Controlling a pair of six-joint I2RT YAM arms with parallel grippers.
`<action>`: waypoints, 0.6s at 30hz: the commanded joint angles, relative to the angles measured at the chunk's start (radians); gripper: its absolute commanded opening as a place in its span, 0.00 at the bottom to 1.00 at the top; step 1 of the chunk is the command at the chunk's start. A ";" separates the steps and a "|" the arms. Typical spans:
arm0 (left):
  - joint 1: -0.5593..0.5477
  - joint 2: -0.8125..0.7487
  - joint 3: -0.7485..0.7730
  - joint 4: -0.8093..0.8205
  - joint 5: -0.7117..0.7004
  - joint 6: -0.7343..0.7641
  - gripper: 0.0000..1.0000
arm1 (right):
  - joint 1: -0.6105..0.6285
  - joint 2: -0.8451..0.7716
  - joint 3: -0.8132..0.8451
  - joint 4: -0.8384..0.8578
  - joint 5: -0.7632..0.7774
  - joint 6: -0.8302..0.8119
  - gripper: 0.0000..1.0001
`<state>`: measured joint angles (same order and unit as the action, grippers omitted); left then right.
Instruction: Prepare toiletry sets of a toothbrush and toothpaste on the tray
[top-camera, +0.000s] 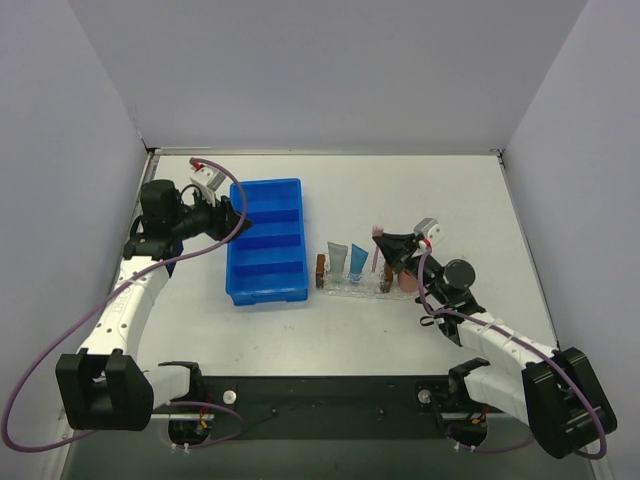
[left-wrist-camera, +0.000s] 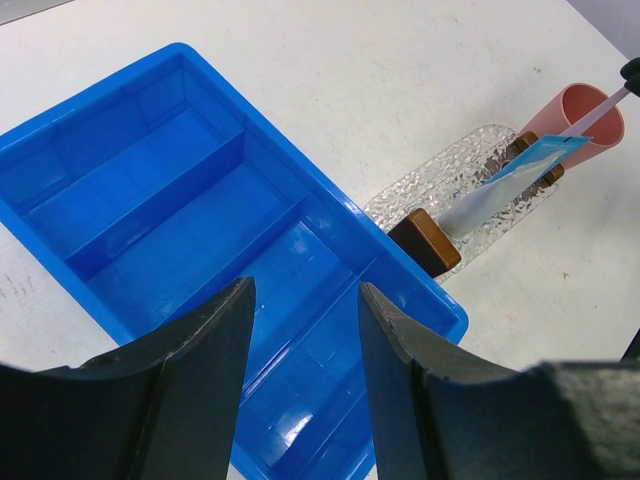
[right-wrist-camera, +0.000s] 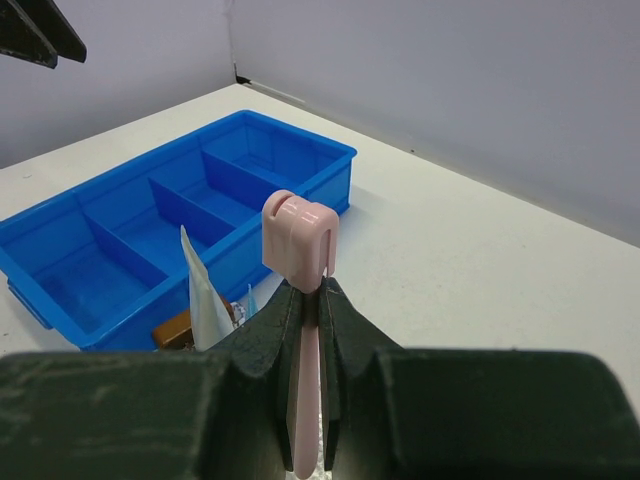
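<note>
**Toothbrush clamped over the tray**

My right pincer (right-wrist-camera: 310, 295) is squeezed tight on the thin pink-lilac stick toothbrush (right-wrist-camera: 298, 235), head up, over the right end of the clear glittery rectangular tray (left-wrist-camera: 440, 185), near the round pink cup (left-wrist-camera: 590, 110). 2 flat tubes sit on that tray: the pale grey-blue toothpaste tube (top-camera: 337, 260) and the brighter blue toothpaste tube (top-camera: 358, 262). My left pincer (left-wrist-camera: 305, 300) hangs half-spread and holds nothing, above the blue compartmented plastic bin (left-wrist-camera: 160, 190).

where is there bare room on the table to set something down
Bare table: the far strip between the blue bin and back wall, the right side beyond the pink cup, and the near strip before the arm bases. Crowded around the tray: toothpaste tubes, cup, and the right gripper holding the toothbrush.
</note>
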<state>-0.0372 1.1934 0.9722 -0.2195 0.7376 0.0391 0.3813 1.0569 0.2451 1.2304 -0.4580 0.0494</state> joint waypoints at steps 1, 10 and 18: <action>0.005 -0.031 -0.001 0.048 0.016 0.019 0.56 | 0.005 0.014 -0.006 0.133 -0.047 0.003 0.00; 0.005 -0.032 -0.010 0.051 0.019 0.024 0.56 | 0.011 0.054 -0.024 0.175 -0.054 -0.003 0.00; 0.005 -0.040 -0.013 0.049 0.023 0.027 0.56 | 0.022 0.080 -0.035 0.198 -0.057 -0.016 0.00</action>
<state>-0.0372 1.1839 0.9546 -0.2165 0.7380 0.0475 0.3927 1.1259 0.2146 1.2396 -0.4690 0.0483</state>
